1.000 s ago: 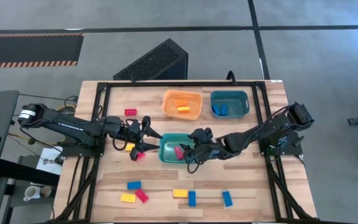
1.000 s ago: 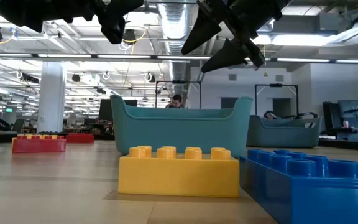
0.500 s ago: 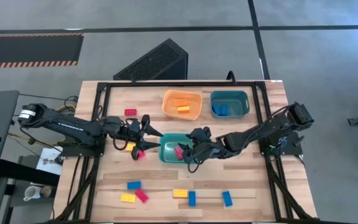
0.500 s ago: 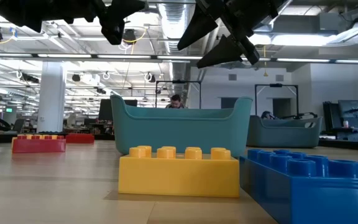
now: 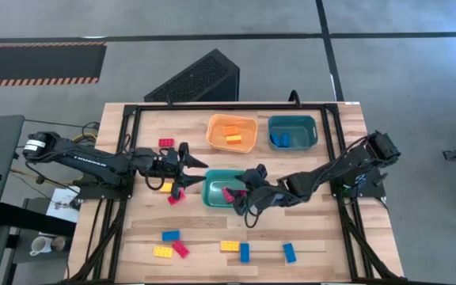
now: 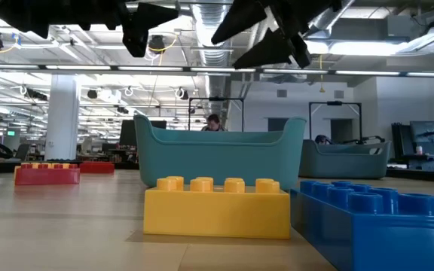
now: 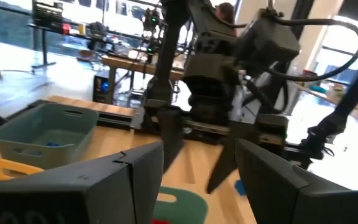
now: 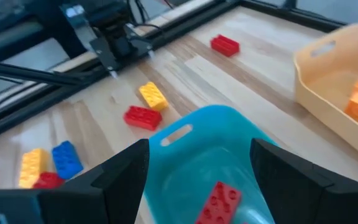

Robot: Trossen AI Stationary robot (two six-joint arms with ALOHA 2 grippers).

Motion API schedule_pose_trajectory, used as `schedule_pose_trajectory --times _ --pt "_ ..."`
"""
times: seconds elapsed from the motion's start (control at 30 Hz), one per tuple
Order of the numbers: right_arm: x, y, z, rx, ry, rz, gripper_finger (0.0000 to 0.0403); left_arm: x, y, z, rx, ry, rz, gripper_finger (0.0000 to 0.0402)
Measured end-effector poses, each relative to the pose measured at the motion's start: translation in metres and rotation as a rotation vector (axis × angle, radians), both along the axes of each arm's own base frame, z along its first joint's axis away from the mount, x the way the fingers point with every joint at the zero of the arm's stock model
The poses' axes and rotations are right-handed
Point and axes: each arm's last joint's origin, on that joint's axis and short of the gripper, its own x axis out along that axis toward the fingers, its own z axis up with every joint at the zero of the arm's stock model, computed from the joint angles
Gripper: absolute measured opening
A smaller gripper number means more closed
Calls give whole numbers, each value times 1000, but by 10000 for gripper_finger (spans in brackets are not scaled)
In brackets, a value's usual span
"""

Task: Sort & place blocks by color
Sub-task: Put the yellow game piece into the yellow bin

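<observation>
While both arms reach in over the middle of the bench (image 5: 315,237), the left hand (image 5: 192,168) hangs open and empty just left of the near teal bin (image 5: 212,194), above a yellow block (image 5: 165,187) and a red block (image 5: 174,196) lying side by side. The right hand (image 5: 242,192) hangs over that bin's right rim, fingers spread wide, nothing between them.

Task items, high view:
- two red blocks (image 5: 227,191) inside the near teal bin; right wrist view confirms one (image 8: 219,200) on the bin floor.
- orange bin (image 5: 231,133) at the far side holds two pieces, colour hard to tell against the plastic.
- far teal bin (image 5: 292,131) beside it holds blue blocks (image 5: 281,140); count unclear.
- lone red block (image 5: 166,143) near the far left rail.
- near edge: a left group of loose blocks (image 5: 170,245) in blue, yellow and red, touching or nearly so; a yellow and blue pair (image 5: 235,248); a single blue one (image 5: 289,252).

Obstructions:
- black metal frame (image 5: 236,105) runs around the bench.
- right arm covers the near bin's right wall.
- low view: a yellow block (image 6: 216,206) and a blue block (image 6: 375,222), cut off at the edge, fill the foreground and mask the bin's base.
- left wrist view: own fingers block most of the bench; the right arm fills the middle.
</observation>
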Motion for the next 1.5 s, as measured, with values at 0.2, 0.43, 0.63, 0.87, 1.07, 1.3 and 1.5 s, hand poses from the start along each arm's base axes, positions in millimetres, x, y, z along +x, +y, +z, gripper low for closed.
schedule_pose_trajectory --times 0.2,0.43,0.63,0.87,1.07,1.3,1.5 --pt "2 3 4 -19 -35 24 301 0 -1 1 51 -15 -15 187" --pt "3 0 5 -22 -41 11 301 0 -2 1 70 -19 -44 187" --pt "4 1 7 12 -77 9 301 0 -2 0 127 -16 -44 187" --pt "6 -1 9 -56 -68 37 302 0 1 4 168 -52 -20 187" --pt "7 -6 9 -62 -59 27 302 0 5 8 169 -94 4 187" --pt "5 -2 8 -62 -55 40 302 0 6 7 170 -89 8 187" --pt "6 -5 8 -70 -49 31 302 0 6 4 175 -53 12 187"
